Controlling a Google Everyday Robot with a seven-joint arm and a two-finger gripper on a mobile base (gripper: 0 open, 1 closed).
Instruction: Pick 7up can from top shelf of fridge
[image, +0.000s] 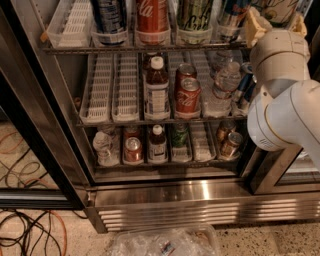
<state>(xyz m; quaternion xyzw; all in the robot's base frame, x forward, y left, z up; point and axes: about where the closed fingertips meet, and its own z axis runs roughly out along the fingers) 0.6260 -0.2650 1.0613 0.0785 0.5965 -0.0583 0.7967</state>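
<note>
The 7up can (278, 8), pale with green lettering, stands at the right end of the top shelf (75, 49) of the fridge (200, 197); its top is cut off by the frame. My gripper (277, 21) reaches up to it on my white arm (280, 100). Its tan fingers (255, 26) stand on either side of the can, open around it. Whether they touch the can I cannot tell.
The top shelf also holds a dark blue can (110, 12), a red Coca-Cola can (152, 15), a green-and-yellow can (195, 14) and another can (231, 15). Lower racks hold bottles and cans. The dark door frame (35, 125) stands left. Cables (25, 230) and a plastic bag (165, 242) lie on the floor.
</note>
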